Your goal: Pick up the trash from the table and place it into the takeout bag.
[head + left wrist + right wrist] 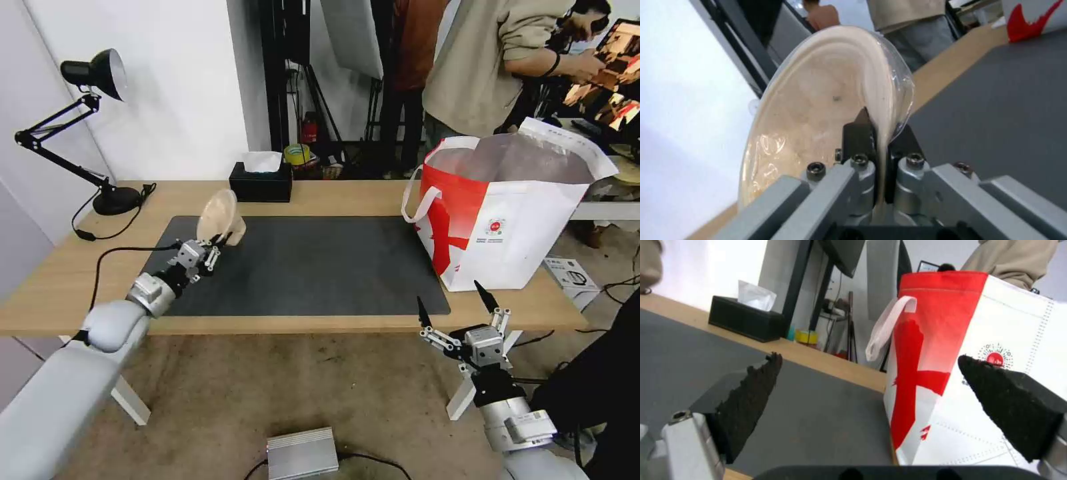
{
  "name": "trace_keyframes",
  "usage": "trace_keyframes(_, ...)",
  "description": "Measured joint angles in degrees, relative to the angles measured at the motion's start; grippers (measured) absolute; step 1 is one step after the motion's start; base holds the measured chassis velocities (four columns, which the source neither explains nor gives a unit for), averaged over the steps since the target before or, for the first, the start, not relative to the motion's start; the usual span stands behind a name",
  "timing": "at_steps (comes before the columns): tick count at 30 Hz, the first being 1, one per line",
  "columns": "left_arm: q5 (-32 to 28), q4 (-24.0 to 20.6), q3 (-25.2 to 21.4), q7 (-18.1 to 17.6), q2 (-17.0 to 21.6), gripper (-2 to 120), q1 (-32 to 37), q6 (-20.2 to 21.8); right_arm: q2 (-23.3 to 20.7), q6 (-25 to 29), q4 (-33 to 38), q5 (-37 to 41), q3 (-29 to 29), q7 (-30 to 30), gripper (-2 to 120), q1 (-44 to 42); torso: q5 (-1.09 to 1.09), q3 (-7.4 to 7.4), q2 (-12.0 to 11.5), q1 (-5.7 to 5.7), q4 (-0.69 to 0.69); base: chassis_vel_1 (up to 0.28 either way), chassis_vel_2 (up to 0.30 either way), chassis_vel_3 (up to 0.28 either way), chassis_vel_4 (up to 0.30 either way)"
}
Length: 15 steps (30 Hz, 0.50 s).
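Observation:
My left gripper (223, 239) is shut on the rim of a tan paper bowl (219, 216), held tipped on its side above the left end of the dark grey mat (313, 267) on the table (200, 193). In the left wrist view the black fingers (858, 133) pinch the bowl (818, 100) rim between them. The takeout bag (520, 233), white with a red side panel, stands open at the table's right end. My right gripper (453, 300) hangs open just off the table's front edge, below the bag (978, 356), its fingertips (755, 383) wide apart.
A black tissue box (261, 181) sits at the table's back edge, and a black desk lamp (93, 133) stands at the back left with its cable on the wood. A grey metal box (301, 453) lies on the floor. A person stands behind the bag.

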Motion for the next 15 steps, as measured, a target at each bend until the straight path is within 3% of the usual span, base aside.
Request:
trace_keyframes(7,-2.36,-6.29,-6.63,-0.55,3.65,0,6.61,0.4,0.0,0.0,0.0,0.0,0.0,0.0,100,0.0,0.0,0.0,0.0,0.0,0.01,0.0,0.0,0.0,0.0)
trace_keyframes(11,-4.33,-12.69,-12.57,-0.76,5.88,0,12.9,0.47,0.0,0.0,0.0,0.0,0.0,0.0,100,0.0,0.0,0.0,0.0,0.0,0.01,0.0,0.0,0.0,0.0)
trace_keyframes(15,-5.57,-17.49,-15.38,-2.54,7.5,0,17.17,0.57,0.0,0.0,0.0,0.0,0.0,0.0,100,0.0,0.0,0.0,0.0,0.0,0.01,0.0,0.0,0.0,0.0)
